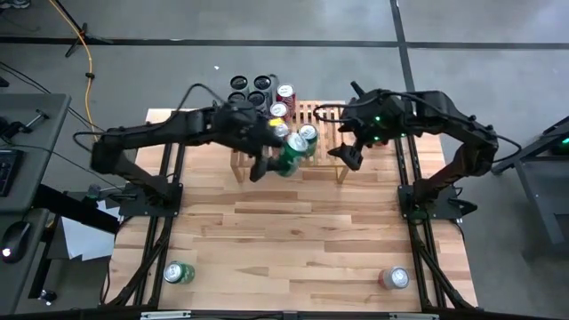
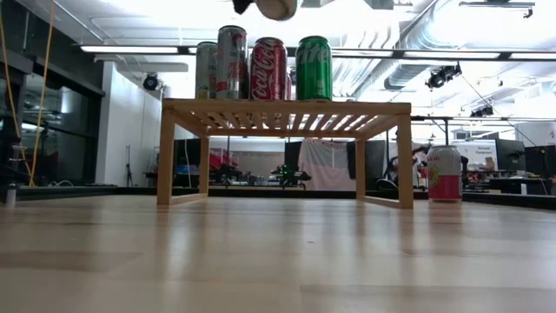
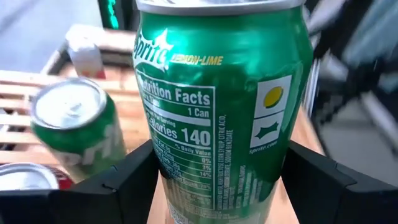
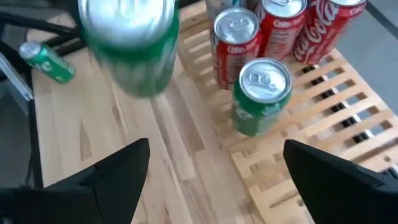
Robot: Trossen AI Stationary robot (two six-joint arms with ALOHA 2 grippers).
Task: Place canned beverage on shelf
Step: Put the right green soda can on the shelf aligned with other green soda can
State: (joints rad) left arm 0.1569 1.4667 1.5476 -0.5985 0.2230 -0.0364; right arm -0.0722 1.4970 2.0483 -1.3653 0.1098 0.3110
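Sprite can [image 3: 221, 112] sits clamped upright in our left end effector [image 3: 221, 186], raised over the bench [image 1: 293, 231] just before the shelf [image 1: 324, 116], ready to join the cans standing there. Our right end effector [image 4: 214, 180] hangs spread apart, empty, above the shelf.

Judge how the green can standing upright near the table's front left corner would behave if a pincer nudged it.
The upright green can rests on its base on smooth bare wood, so a sideways nudge would probably slide or tip it. Its glossy metal wall looks slippery. It appears undented, so likely stiff, though thin walls may dent under a hard squeeze.
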